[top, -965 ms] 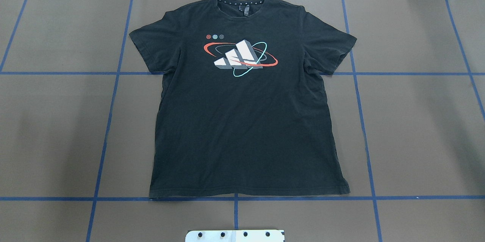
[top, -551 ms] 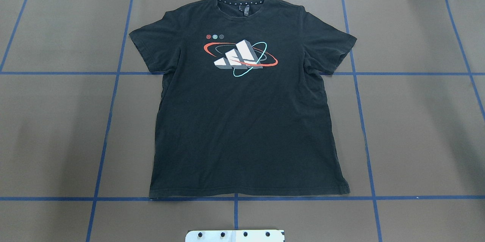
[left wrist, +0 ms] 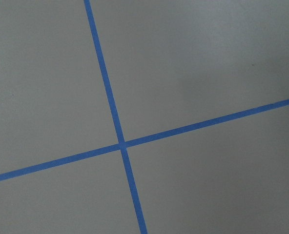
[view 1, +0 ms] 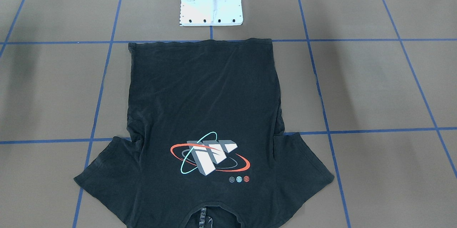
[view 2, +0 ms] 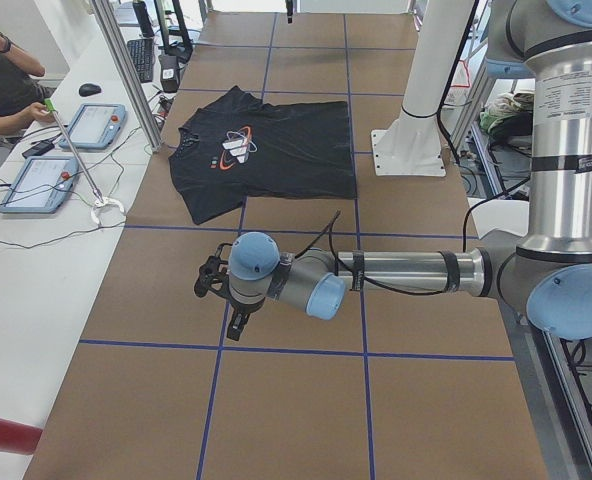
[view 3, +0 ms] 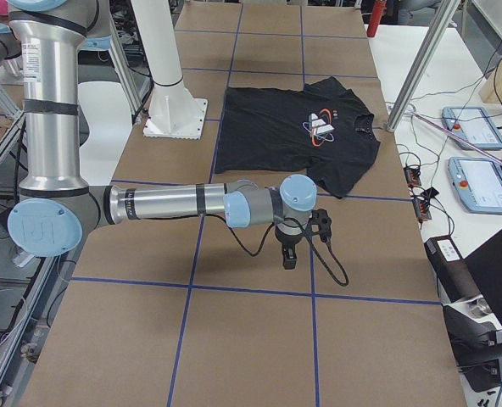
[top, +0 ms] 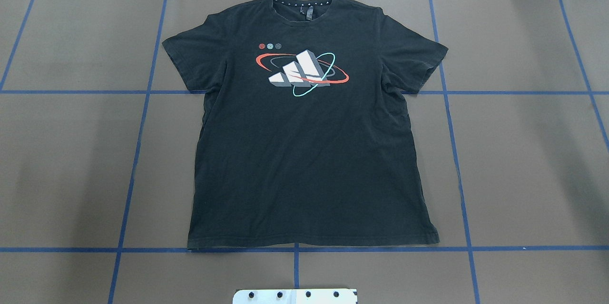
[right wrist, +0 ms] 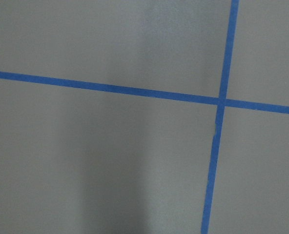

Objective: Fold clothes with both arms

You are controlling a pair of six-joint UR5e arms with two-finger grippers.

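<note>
Brown paper-covered tabletop point(top: 523, 152) ruled with blue tape lines point(top: 142, 118). The black short-sleeved T-shirt point(top: 304, 161) lies flat at its centre, printed side up, sleeves spread, hem toward the white pedestal point(view 1: 210, 3). No fold is made, so this is judged the opening step. The left pincer point(view 2: 236, 322) and right pincer point(view 3: 289, 253) hang over bare tabletop at opposite ends, well apart from the shirt; both are spread wide open. The next move calls for both arms to travel inward and take matching points on the garment's edges.

Brown table point(top: 523, 175), blue tape grid point(top: 523, 92), white bench point(view 2: 26, 300)
</note>
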